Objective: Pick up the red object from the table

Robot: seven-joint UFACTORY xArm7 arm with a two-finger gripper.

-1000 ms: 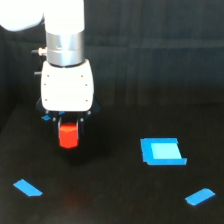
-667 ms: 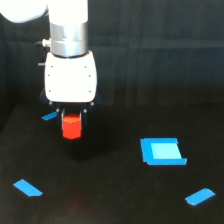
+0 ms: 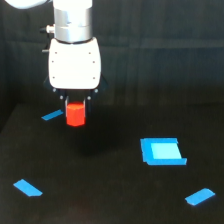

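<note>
Above table (image 3: 110, 200), gripper (image 3: 76, 107) raised red object (image 3: 76, 114) higher.

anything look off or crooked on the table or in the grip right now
Nothing stands out. The red object hangs upright in the gripper, above the table. The blue patch and three blue tape strips lie flat, undamaged.

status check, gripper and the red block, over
Gripper shut on small red-orange faceted block. Block off the black table. Nothing in the way.
</note>
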